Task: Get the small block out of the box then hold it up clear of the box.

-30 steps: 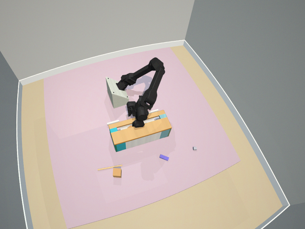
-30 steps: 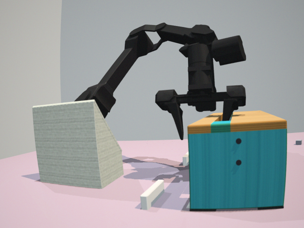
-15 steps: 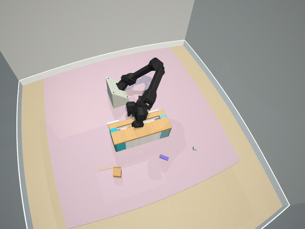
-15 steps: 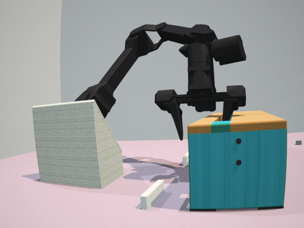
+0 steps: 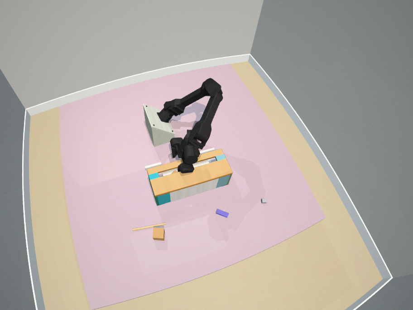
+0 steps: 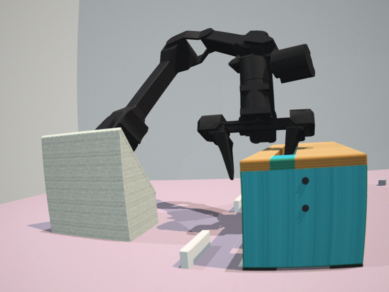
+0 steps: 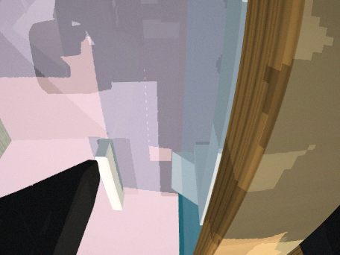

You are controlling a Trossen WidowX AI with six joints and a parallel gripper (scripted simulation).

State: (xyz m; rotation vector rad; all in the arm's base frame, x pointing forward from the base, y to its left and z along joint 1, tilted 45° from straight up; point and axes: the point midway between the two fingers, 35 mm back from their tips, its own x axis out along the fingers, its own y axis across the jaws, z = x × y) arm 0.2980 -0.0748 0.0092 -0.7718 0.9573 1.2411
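The box [image 5: 191,178] [image 6: 301,232] has an orange slotted top, teal ends and a clear front facing the arm's base. My gripper [image 5: 181,157] [image 6: 260,166] is open and straddles that front wall. One finger reaches down into the top slot, its tip hidden in the box; the other hangs outside, in front of the clear face, above the table. Parts of the pale shelf [image 5: 202,163] show through the slot. The block on it cannot be made out in any view. In the wrist view, the box's orange top edge [image 7: 257,86] runs down the right side.
Two white bars [image 5: 153,166] [image 6: 194,248] [image 7: 110,183] lie before the box's clear side. The pale wedge base [image 5: 160,133] [image 6: 88,185] stands beyond them. Behind the box lie a purple block [image 5: 222,213], orange cube [image 5: 158,233], thin stick [image 5: 148,226] and small grey piece [image 5: 263,201] [image 6: 381,182].
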